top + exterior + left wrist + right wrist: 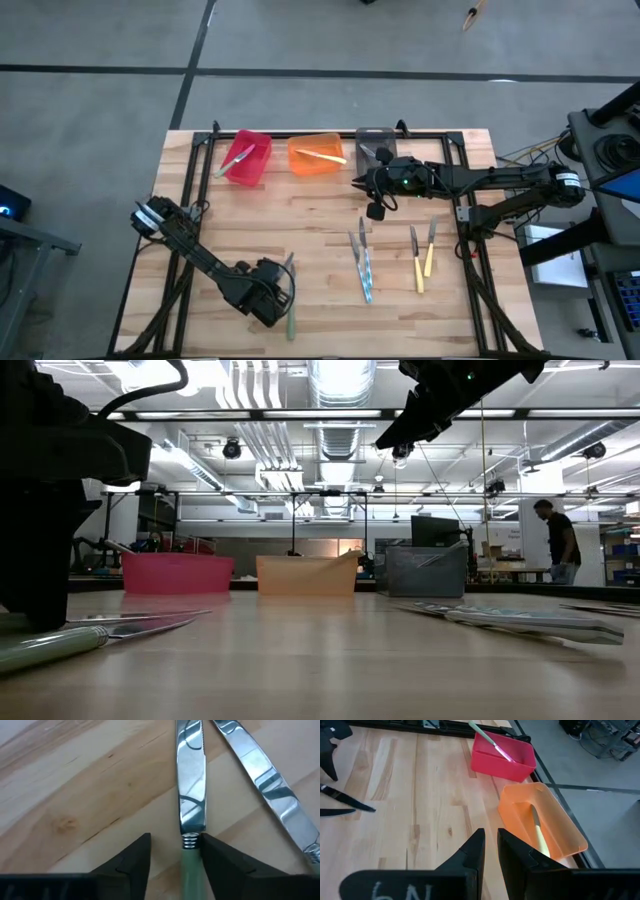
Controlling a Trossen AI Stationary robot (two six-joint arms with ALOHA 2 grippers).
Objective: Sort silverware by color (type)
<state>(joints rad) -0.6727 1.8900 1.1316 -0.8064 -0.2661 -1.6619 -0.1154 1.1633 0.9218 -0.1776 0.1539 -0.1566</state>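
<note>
Green-handled knife (191,870) lies on the wooden bench (320,260) between the left tool's (172,857) parted fingers, ungripped; the right tool (490,851), nearly clenched and empty, hovers near the orange bin (545,827).

Green knife handle (191,872) cut off between left gripper (175,862) fingers; second knife (270,785) handle cropped by edge.

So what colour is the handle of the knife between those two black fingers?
Pale green; the left wrist view shows the knife handle best.
</note>
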